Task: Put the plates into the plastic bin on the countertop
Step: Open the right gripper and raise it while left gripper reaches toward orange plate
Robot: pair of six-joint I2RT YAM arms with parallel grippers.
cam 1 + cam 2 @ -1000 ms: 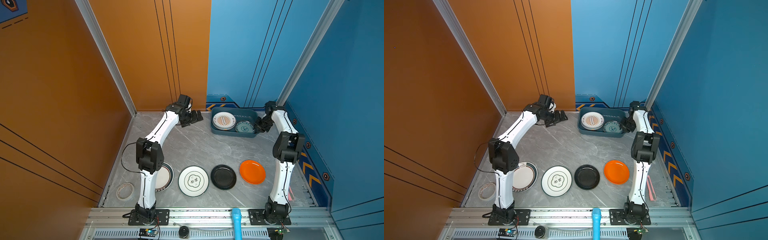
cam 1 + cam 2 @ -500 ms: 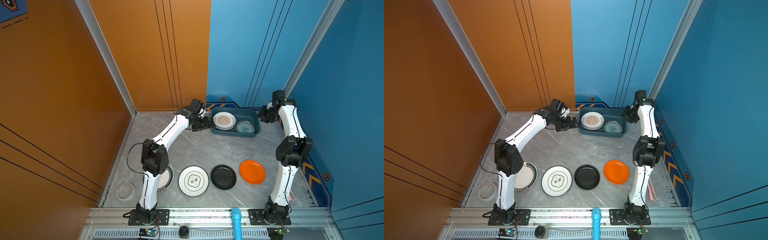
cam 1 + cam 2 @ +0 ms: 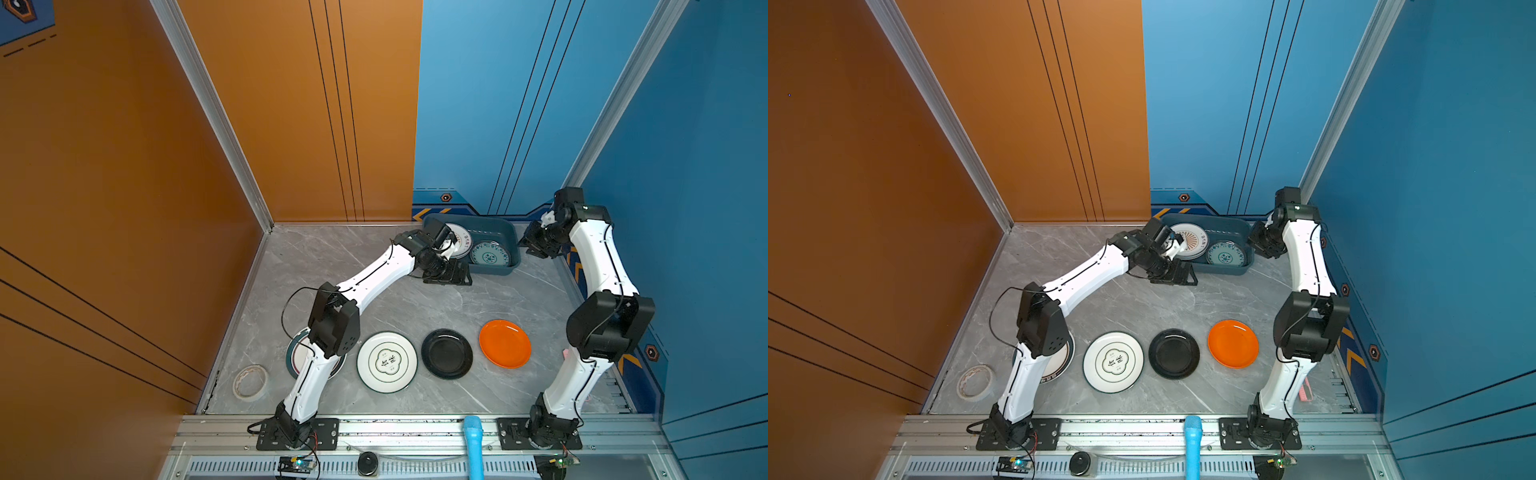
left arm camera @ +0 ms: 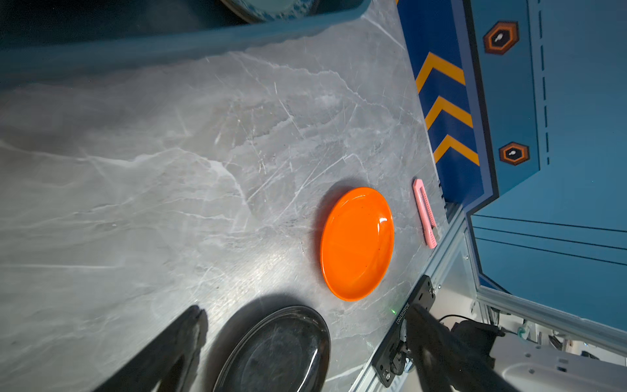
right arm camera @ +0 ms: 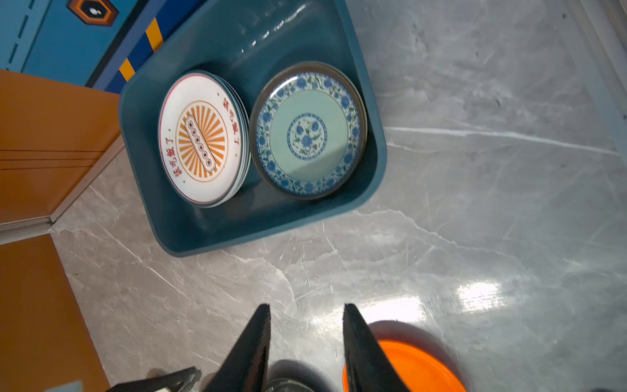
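Flanking the plastic bin [image 3: 495, 270], left hand [image 3: 452, 276] is spread wide, right hand [image 5: 307, 312] slightly parted, both empty. Sunburst plate [image 5: 203, 139], teal plate [image 5: 307, 130] lie inside; left arm [image 3: 374, 278] overhangs dark-rimmed plate [image 3: 295, 354] on table [image 3: 415, 307].

Orange wall [image 3: 124, 166] on the left and part of the rear; blue wall [image 3: 498, 104] on the rest of the rear and the right. Aluminium posts [image 3: 218, 124] at both rear corners. Yellow chevrons [image 4: 441, 103] and hexagon badges [image 4: 501, 37] along the blue wall's base. Aluminium rail [image 3: 415, 432] across the front. Lighting even.
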